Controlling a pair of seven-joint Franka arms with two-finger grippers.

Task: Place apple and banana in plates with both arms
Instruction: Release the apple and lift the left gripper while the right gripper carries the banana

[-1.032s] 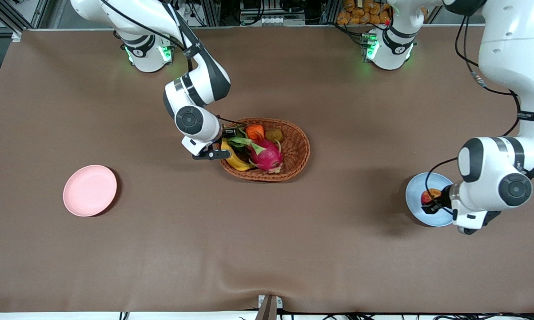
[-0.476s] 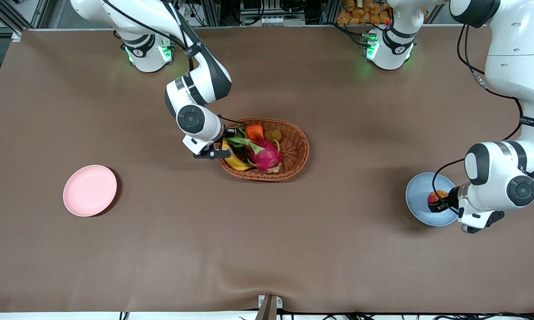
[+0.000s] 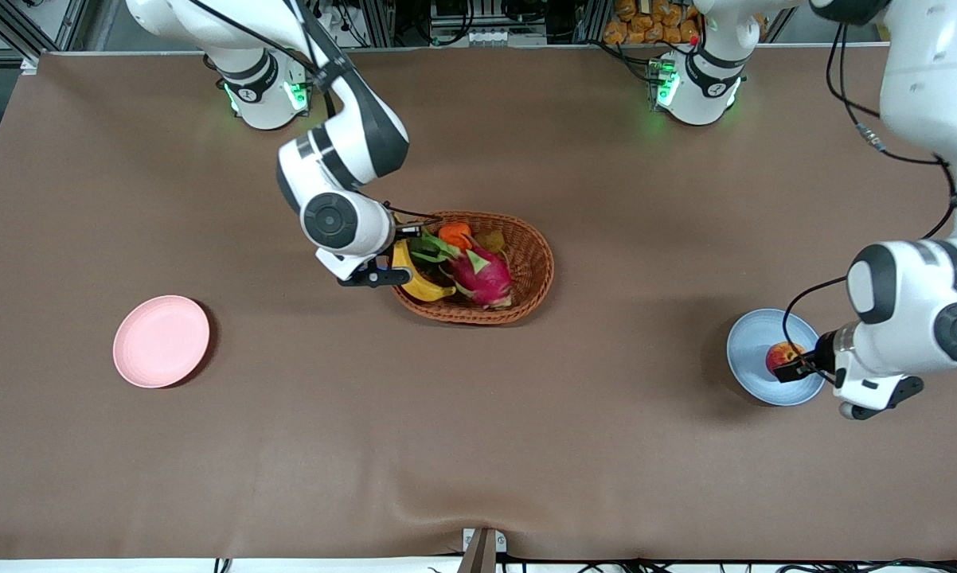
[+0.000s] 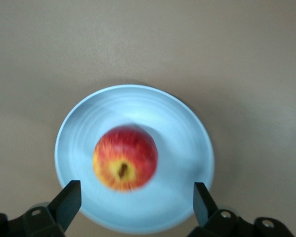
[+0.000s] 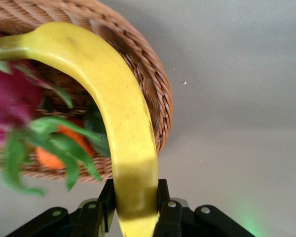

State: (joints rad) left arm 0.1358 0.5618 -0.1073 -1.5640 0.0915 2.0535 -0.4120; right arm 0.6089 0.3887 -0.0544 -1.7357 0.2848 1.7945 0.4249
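Front view: the right gripper (image 3: 389, 263), at center frame, clamps the banana (image 3: 416, 280) over the basket (image 3: 536, 263); the pink plate (image 3: 161, 341) waits lower left.

Left wrist view: the left gripper (image 4: 137, 203), fingers apart, hovers over the apple (image 4: 125, 158) on the blue plate (image 4: 182, 128).

Right wrist view: the banana's end sits pinched. Carrying it to the pink plate likely comes next.

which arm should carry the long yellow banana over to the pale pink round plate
Right. The right gripper is already shut on the long yellow banana over the brown wicker basket, nearer the pale pink round plate. The left gripper is open over the red apple.
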